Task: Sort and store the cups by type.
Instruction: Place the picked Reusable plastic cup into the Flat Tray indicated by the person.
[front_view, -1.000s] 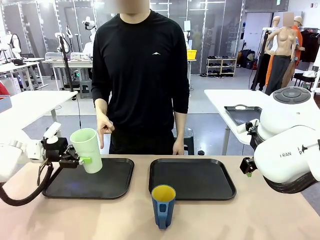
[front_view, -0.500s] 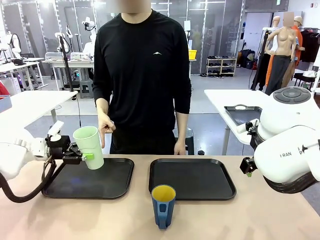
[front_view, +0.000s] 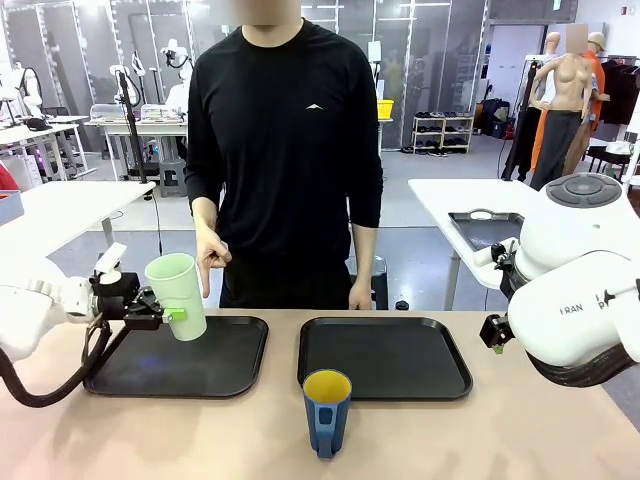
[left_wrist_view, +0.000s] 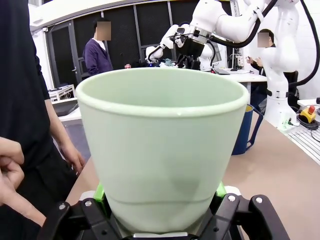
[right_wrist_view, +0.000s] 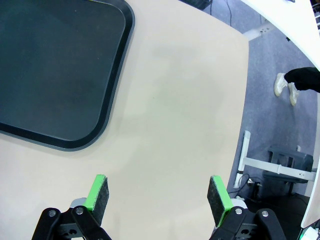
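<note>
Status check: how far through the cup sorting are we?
Done: neither cup rests on a tray yet. In hand: the left gripper clamps the green tumbler, lifted and tilted, at the left tray. Left: the blue mug stands on the table before the right tray; the right gripper hangs open.

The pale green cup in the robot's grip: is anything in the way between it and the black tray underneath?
Nothing visible. The pale mint-green tapered tumbler, held by the left gripper, hangs over the bare left black tray; the person's pointing hand is behind it.
</note>
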